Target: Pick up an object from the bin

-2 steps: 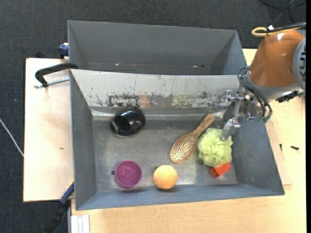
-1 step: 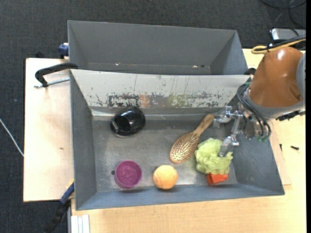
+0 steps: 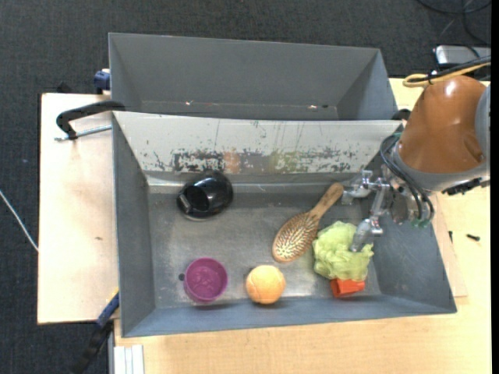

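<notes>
Now the pincer (image 3: 365, 238) sits on the green fluffy cloth (image 3: 340, 262) at the right of the bin (image 3: 132, 232), open or closed unclear; next likely squeeze and lift.

Dark grey speckled carpet (image 3: 234, 6) lies all around under even light.

No readable text (none on bin (image 3: 234, 76)).

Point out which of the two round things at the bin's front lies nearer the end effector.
The orange ball: it lies on the view's right of the purple round thing, toward the end effector.
</notes>
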